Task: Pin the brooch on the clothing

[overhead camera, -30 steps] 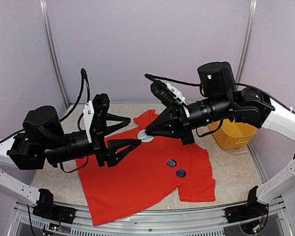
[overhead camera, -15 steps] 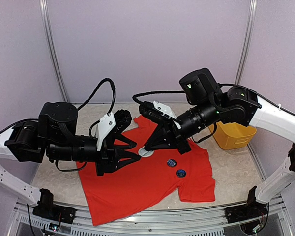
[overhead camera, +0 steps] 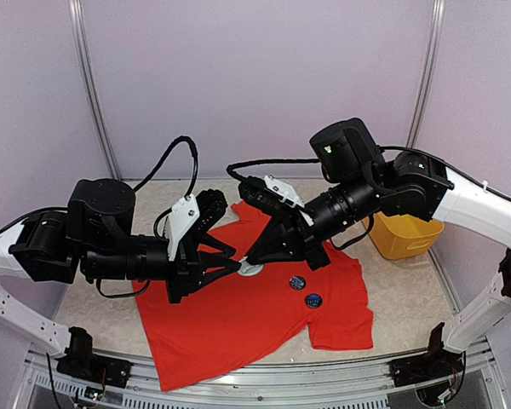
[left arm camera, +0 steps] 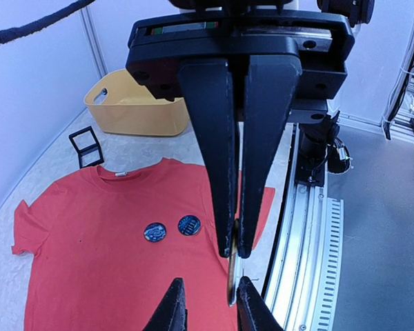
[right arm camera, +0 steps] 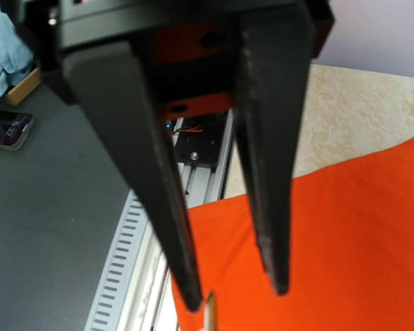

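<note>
The red-orange T-shirt (overhead camera: 238, 328) lies flat on the table, also in the left wrist view (left arm camera: 90, 269) and right wrist view (right arm camera: 359, 227). My right gripper (overhead camera: 254, 258) is shut on a silver round brooch (overhead camera: 250, 270) and holds it above the shirt. In the left wrist view the right gripper (left arm camera: 236, 252) grips the brooch (left arm camera: 232, 279) edge-on. My left gripper (left arm camera: 210, 303) is open, tip to tip with it, and the brooch's lower edge sits against its right finger (left arm camera: 252, 307). The right wrist view shows the open left gripper (right arm camera: 236, 295) and the brooch (right arm camera: 208, 314); its own fingers are hidden.
Two blue round brooches (overhead camera: 297, 282) (overhead camera: 313, 300) are on the shirt's chest, also in the left wrist view (left arm camera: 154, 232) (left arm camera: 189, 225). A yellow basket (overhead camera: 404, 234) stands at the back right. A small black frame (left arm camera: 86, 146) lies near it. The rail (left arm camera: 310, 234) runs along the near edge.
Both arms swung in and down over the shirt; the right gripper carried the brooch lower and to the left. The left gripper's open fingers have come down around the brooch.
</note>
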{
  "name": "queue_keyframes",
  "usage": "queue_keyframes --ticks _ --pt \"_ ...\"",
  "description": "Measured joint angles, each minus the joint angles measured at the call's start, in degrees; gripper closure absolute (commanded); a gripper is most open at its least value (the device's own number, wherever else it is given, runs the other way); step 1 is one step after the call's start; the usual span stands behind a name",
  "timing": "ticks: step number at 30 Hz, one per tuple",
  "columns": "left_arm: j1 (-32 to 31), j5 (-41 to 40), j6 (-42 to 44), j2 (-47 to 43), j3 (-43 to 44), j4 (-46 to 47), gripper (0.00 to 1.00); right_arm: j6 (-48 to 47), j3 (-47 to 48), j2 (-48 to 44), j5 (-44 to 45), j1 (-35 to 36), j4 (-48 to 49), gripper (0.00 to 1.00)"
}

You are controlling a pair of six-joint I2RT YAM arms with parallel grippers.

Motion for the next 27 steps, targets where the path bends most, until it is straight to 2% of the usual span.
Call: queue_keyframes --ticks 6,7,10,11,17,18,20,21,23,25,27 --pt "0.09 -0.02 -0.02 -0.11 -0.26 0.26 0.78 0.00 0.02 0.00 0.28 0.26 0.63 1.00" --pt "0.09 0.02 0.00 -0.09 -0.26 0.26 0.80 -0.02 0.02 0.00 0.35 0.26 0.76 1.00" --pt "0.09 0.31 -0.11 0.02 -0.26 0.33 0.98 -0.07 0.02 0.00 0.46 0.26 1.07 1.00" --pt "0.09 0.50 -0.28 0.09 -0.26 0.37 1.00 -0.09 0.02 0.00 0.52 0.26 1.14 1.00" --pt "0.09 1.42 0.02 0.22 -0.28 0.76 1.00 -0.26 0.26 0.00 0.96 0.26 0.92 1.00" --pt "0.11 1.64 0.02 0.22 -0.31 0.76 0.99 -0.28 0.26 0.00 0.96 0.26 0.85 1.00" --pt "0.13 2.03 0.02 0.22 -0.39 0.83 0.77 -0.28 0.28 0.00 0.90 0.26 0.74 1.00" --pt "0.17 2.21 0.11 0.22 -0.44 0.90 0.76 -0.31 0.26 0.00 0.87 0.28 0.72 1.00" --pt "0.17 2.49 -0.07 0.37 -0.52 1.62 0.83 -0.31 0.28 0.00 0.87 0.31 1.20 1.00" --pt "0.17 2.62 -0.13 0.52 -0.70 2.14 1.00 -0.33 0.28 0.00 0.90 0.35 1.33 1.00" --pt "0.17 2.43 -0.26 0.55 -0.96 2.56 1.00 -0.35 0.28 0.00 0.83 0.52 1.31 1.00"
